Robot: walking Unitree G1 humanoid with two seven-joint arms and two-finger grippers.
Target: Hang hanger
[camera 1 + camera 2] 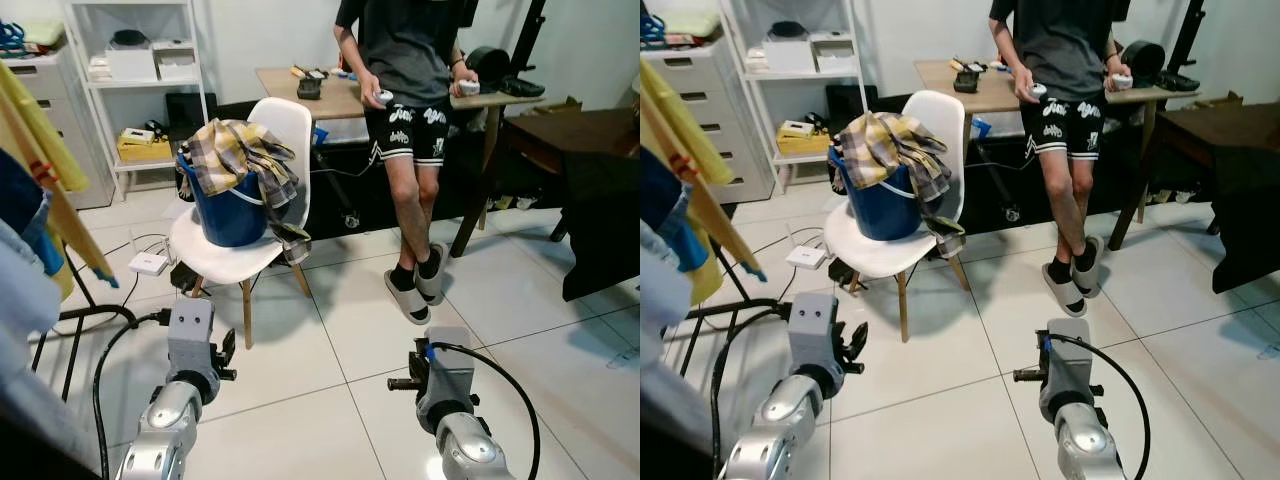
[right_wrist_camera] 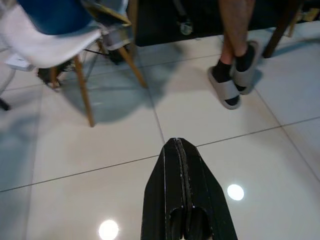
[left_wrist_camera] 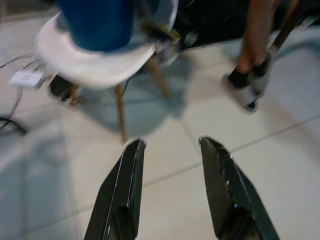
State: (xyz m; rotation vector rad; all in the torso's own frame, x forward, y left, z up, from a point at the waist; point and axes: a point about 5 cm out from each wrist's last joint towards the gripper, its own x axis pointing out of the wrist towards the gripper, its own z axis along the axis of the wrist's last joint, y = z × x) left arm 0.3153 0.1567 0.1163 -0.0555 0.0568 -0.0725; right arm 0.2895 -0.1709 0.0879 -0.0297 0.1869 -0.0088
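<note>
Left gripper (image 3: 170,150): its 2 fingers stand wide apart, holding nothing, over bare floor tiles (image 1: 330,400); right gripper (image 2: 181,145): fingers pressed together, also empty, high over the tiles. At 12 o'clock from the left gripper stands a white chair (image 1: 270,130) carrying a blue bucket (image 1: 228,215) draped with plaid clothes (image 1: 240,150), with a person (image 1: 410,120) at 1 o'clock against a table (image 1: 340,98). No hanger can be made out, so its position and long axis cannot be told; garments (image 1: 30,200) hang at 10 o'clock.
</note>
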